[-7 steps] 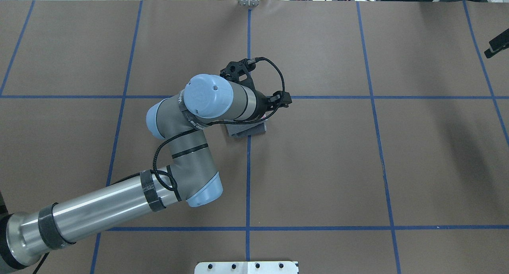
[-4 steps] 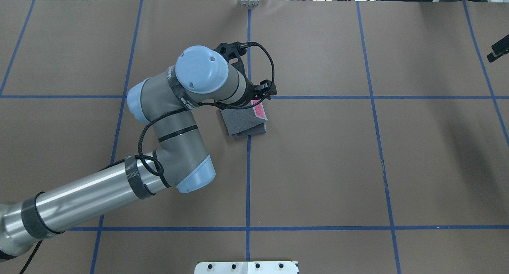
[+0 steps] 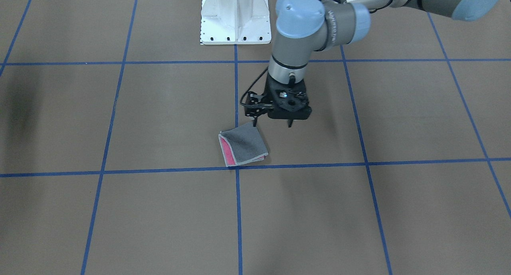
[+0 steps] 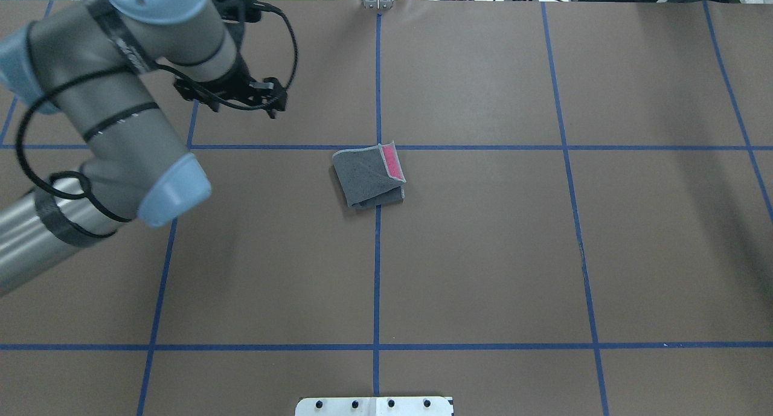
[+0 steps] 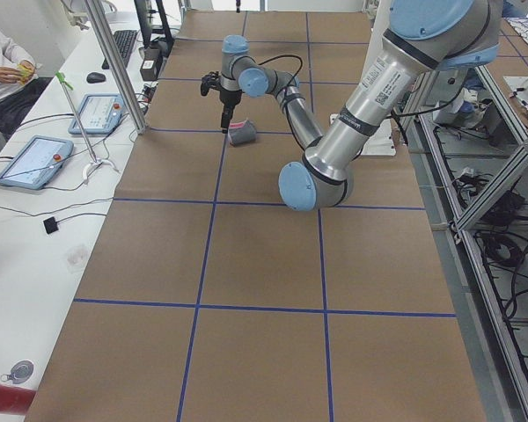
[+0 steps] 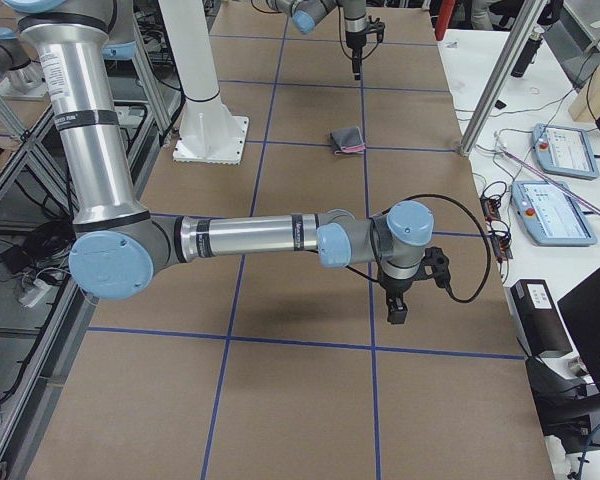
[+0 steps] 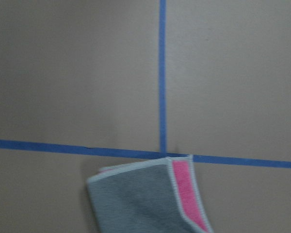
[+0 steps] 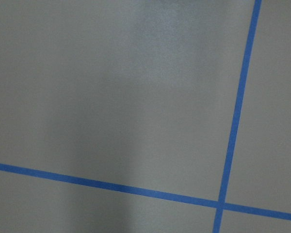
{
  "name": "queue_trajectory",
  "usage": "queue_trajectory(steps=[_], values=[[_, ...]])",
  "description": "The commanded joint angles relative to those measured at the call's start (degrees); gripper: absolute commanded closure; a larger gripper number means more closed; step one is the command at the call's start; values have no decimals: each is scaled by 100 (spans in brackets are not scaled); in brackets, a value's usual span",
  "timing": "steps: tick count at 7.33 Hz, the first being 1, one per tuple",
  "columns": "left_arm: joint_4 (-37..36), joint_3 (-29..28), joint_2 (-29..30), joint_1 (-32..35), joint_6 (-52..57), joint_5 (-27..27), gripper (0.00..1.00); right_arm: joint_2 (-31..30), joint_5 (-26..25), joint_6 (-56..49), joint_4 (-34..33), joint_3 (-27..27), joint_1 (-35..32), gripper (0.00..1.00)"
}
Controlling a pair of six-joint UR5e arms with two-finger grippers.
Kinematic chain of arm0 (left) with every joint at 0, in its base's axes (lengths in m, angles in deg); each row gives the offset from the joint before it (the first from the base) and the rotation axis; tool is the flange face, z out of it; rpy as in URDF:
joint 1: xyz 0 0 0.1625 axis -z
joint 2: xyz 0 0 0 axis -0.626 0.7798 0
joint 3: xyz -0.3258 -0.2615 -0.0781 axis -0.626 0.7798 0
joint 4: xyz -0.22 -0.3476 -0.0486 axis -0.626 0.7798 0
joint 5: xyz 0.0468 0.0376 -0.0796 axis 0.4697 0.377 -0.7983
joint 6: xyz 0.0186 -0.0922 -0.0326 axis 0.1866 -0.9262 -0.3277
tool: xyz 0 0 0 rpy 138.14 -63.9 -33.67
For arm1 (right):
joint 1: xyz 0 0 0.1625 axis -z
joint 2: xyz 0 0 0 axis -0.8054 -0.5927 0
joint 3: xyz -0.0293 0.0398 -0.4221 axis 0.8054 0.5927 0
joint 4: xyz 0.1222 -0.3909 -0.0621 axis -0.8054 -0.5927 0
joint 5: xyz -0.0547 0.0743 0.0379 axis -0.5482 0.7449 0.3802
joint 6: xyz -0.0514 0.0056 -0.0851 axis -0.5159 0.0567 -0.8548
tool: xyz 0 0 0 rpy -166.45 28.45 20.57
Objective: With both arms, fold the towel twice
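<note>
The towel [image 4: 367, 179] lies folded into a small packet at the crossing of two blue tape lines. Its dark grey face is up and a pink strip shows along its right edge. It also shows in the front view [image 3: 242, 148], both side views [image 5: 244, 134] [image 6: 348, 139], and at the bottom of the left wrist view [image 7: 145, 204]. My left gripper [image 4: 243, 107] is open and empty, raised above the table to the towel's left and apart from it [image 3: 273, 124]. My right gripper [image 6: 394, 305] hangs over bare table far to the right. I cannot tell whether it is open or shut.
The white pedestal base [image 3: 234, 15] stands at the robot's edge of the table. Brown paper with blue tape lines [image 8: 233, 121] covers the table. Side benches hold tablets [image 5: 31, 161] [image 6: 560, 150], and a metal post [image 5: 114, 61] stands by the table's edge.
My left arm has pulled off the towel, risen and swung left and away. The towel, partly hidden before, now lies fully in view. The right gripper's tip has left the overhead view.
</note>
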Motion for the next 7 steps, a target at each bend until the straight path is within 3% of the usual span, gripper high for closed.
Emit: queue_trajectory(steps=[1, 2, 3, 5, 6, 7], values=[[-210, 185, -1028, 1367, 2207, -971, 0, -253, 17, -188, -857, -545, -344, 0], [-227, 124, -1450, 2069, 3357, -1306, 0, -176, -9, -197, -1812, -1054, -328, 0], [-227, 37, -1890, 2633, 4152, -1570, 0, -384, -44, -197, -1918, -1389, -336, 0], [-140, -113, -2786, 3462, 5157, -1573, 0, -517, -62, -179, -1736, -1393, -319, 0], [-35, -279, -3417, 3683, 5135, -1564, 0, -622, -62, -127, -1430, -1297, -310, 0], [471, -411, -3510, 3902, 5170, -1625, 0, -623, -54, -92, -1200, -1148, -188, 0]])
